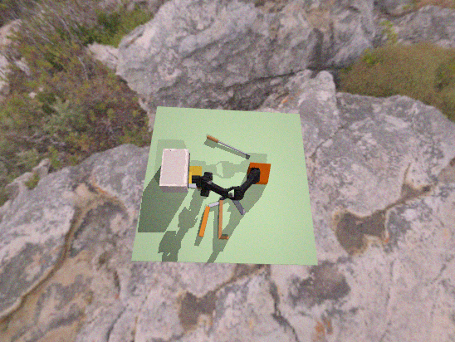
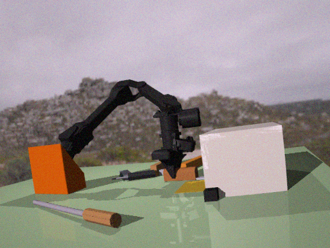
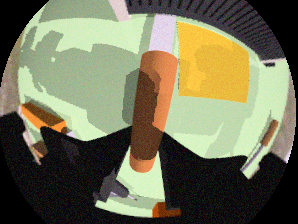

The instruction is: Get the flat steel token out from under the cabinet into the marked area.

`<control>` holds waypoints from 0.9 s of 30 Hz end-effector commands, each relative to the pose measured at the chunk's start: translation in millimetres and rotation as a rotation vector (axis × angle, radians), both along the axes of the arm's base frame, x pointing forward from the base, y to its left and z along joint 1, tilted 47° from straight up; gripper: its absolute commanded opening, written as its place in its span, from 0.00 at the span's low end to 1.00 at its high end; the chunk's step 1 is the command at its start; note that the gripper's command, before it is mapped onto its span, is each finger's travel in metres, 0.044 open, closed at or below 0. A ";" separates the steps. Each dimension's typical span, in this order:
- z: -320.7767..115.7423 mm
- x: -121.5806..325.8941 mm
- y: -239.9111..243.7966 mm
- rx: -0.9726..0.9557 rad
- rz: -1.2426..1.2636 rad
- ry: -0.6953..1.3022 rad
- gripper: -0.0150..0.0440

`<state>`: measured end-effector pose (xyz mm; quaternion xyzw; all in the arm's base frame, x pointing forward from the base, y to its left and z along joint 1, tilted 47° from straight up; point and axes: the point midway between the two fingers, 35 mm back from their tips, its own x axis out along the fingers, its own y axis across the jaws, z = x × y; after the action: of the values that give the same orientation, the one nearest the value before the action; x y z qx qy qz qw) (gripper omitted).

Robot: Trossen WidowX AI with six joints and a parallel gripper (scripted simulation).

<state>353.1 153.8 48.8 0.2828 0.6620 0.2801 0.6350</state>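
Note:
My gripper (image 2: pixel 173 177) (image 3: pixel 147 131) points down and is shut on the brown cylindrical handle (image 2: pixel 188 174) (image 3: pixel 161 85) of a tool that lies low along the table. The tool's pale shaft (image 1: pixel 192 186) (image 3: pixel 164 36) runs from the handle to the vented front of the white cabinet (image 1: pixel 174 168) (image 2: pixel 244 159); its far end is hidden there. The yellow marked area (image 1: pixel 196 170) (image 2: pixel 191 186) (image 3: pixel 215 70) lies in front of the cabinet, beside the shaft. No token shows on it. I cannot make out the token through the dark vent slots (image 3: pixel 200 6).
A brown-handled rod (image 1: pixel 232 147) (image 2: pixel 100 217) lies on one side. Two orange-handled tools (image 1: pixel 203 222) (image 1: pixel 220 220) and a dark tool (image 1: pixel 239 207) (image 2: pixel 141 175) lie on the other. An orange block (image 1: pixel 262 174) (image 2: pixel 49 170) stands by the arm's base. A small black block (image 2: pixel 211 194) is by the cabinet's corner.

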 end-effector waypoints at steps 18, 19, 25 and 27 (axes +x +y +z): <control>1.1 21.8 1.3 0.004 0.004 -0.008 0.25; 1.1 22.7 1.4 0.004 0.004 -0.008 0.25; 1.1 27.9 1.6 0.004 0.004 -0.008 0.25; 1.1 29.7 1.7 0.004 0.004 -0.008 0.25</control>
<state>378.1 154.7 48.7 0.2826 0.6616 0.2803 0.6355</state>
